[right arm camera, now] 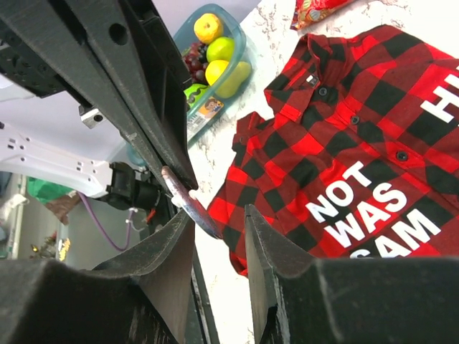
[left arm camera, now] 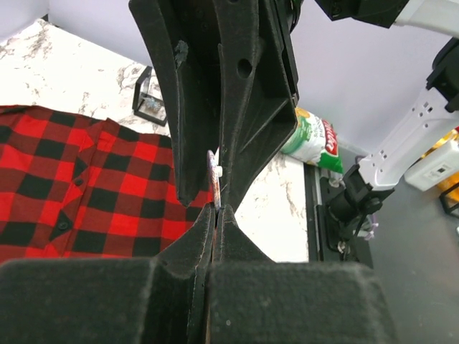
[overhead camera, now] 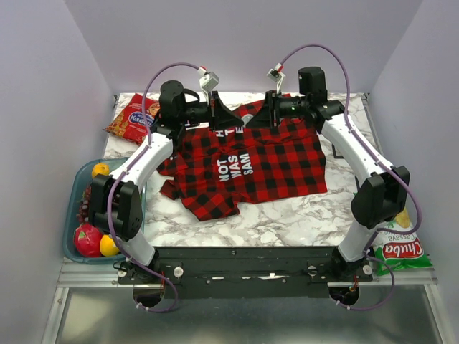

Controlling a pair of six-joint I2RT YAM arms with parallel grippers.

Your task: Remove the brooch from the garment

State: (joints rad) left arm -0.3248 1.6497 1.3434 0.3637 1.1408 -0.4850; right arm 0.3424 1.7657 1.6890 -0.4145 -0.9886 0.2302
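The red-and-black checked shirt (overhead camera: 276,161) with white lettering lies flat on the marble table, and also shows in the left wrist view (left arm camera: 79,186) and the right wrist view (right arm camera: 358,143). Both grippers meet tip to tip above its middle. My left gripper (overhead camera: 229,123) (left arm camera: 216,209) is shut on the brooch (left arm camera: 212,166), a thin silvery disc seen edge-on. In the right wrist view the brooch (right arm camera: 188,202) sticks out from the left arm's fingers, clear of the shirt. My right gripper (overhead camera: 251,119) (right arm camera: 219,218) is open, its jaws on either side of the disc's lower edge.
A red snack packet (overhead camera: 133,118) lies at the back left. A blue tub of fruit (overhead camera: 77,188) (right arm camera: 240,39) stands at the left edge. A green-and-white packet (overhead camera: 398,251) (left arm camera: 315,140) lies at the right front. A small black frame (left arm camera: 150,104) stands to the right of the shirt.
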